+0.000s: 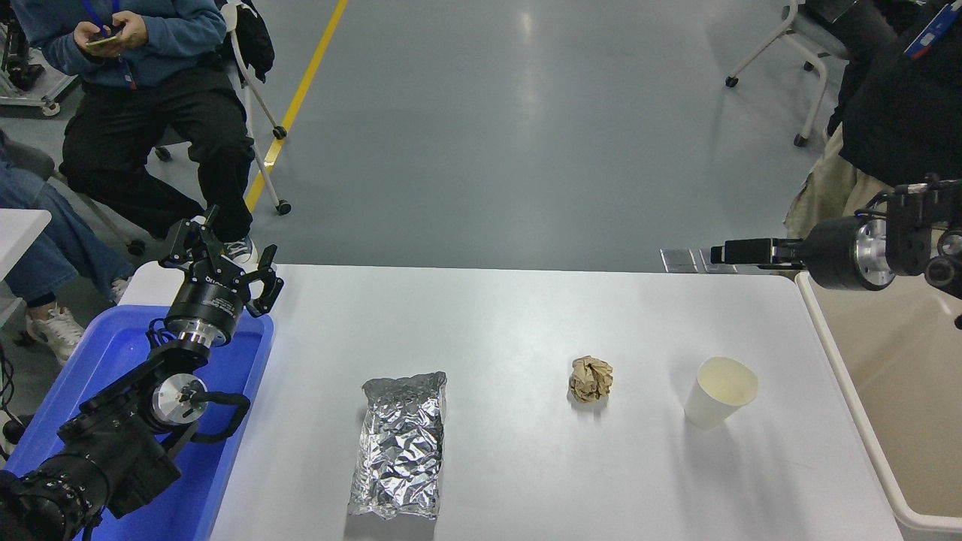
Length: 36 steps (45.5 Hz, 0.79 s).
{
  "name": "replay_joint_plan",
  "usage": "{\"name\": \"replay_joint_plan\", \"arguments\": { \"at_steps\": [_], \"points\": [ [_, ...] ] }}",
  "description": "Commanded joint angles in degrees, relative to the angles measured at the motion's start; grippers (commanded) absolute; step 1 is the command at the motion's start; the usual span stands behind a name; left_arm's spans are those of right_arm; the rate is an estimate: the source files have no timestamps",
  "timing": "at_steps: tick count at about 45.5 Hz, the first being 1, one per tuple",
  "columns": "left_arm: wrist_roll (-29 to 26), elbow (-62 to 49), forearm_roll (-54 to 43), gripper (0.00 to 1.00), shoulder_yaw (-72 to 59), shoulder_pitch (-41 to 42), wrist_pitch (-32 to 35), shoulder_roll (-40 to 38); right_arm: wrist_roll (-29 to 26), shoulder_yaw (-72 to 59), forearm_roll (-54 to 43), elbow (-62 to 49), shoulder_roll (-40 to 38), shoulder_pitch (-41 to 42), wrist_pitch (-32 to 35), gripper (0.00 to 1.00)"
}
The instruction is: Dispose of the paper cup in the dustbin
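The paper cup (720,392), white with a cream inside, stands upright on the white table (511,323) at the right. The beige dustbin (894,361) with its off-white rim stands just off the table's right edge. My right gripper (715,252) comes in from the right edge above the bin's far corner and points left. It is at the table's far edge, well beyond the cup and apart from it, and holds nothing. My left gripper (228,259) is parked open and empty over the blue tray (113,353) at the lower left.
A crumpled brown paper ball (591,379) lies left of the cup. A foil-wrapped packet (400,455) lies near the table's front left. A person sits at the far left with a phone, and another person is at the far right.
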Motion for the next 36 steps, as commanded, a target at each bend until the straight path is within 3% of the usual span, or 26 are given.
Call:
{"name": "replay_joint_plan", "arguments": {
  "at_steps": [1,19,36],
  "points": [
    [0.0,0.0,0.0,1.0,0.0,0.0,0.0,0.0,0.1,-5.2,-5.3,1.8,1.4,-2.2,-0.5,1.0],
    [0.0,0.0,0.0,1.0,0.0,0.0,0.0,0.0,0.1,-5.6,-5.5,-2.5,2.3,-10.6,-6.5,0.99],
    [0.0,0.0,-0.1,1.0,0.0,0.0,0.0,0.0,0.1,-5.6,-5.4,-5.9,4.9,-12.3,-9.9,0.99]
  ]
}}
